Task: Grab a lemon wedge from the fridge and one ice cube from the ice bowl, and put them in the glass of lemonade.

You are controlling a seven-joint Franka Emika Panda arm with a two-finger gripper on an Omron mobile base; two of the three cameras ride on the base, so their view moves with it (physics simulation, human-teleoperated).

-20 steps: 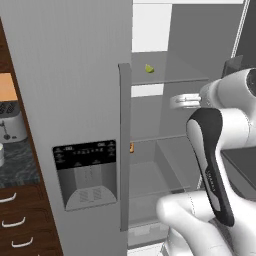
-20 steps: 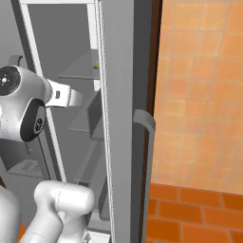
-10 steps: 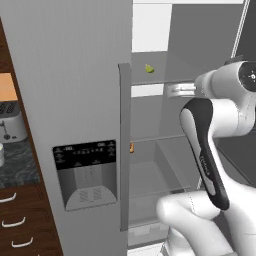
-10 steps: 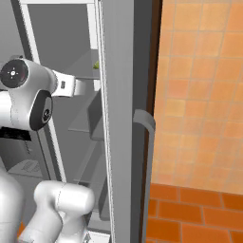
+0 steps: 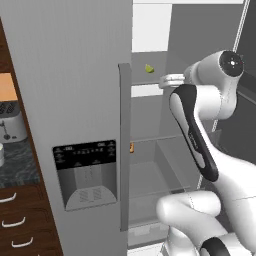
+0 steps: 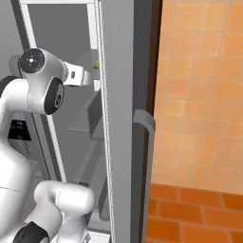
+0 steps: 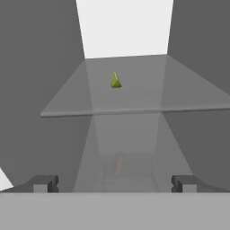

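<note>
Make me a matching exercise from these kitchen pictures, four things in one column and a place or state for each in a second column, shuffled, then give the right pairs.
Things:
1. lemon wedge
2. gripper
3. small orange item
4. toaster

Places or states:
A. on the counter left of the fridge
B. jaws wide open, nothing between them
C. on the upper glass shelf inside the fridge
D. on a lower shelf, near the edge of the shut door

Pairs: 1-C, 2-B, 3-D, 4-A
</note>
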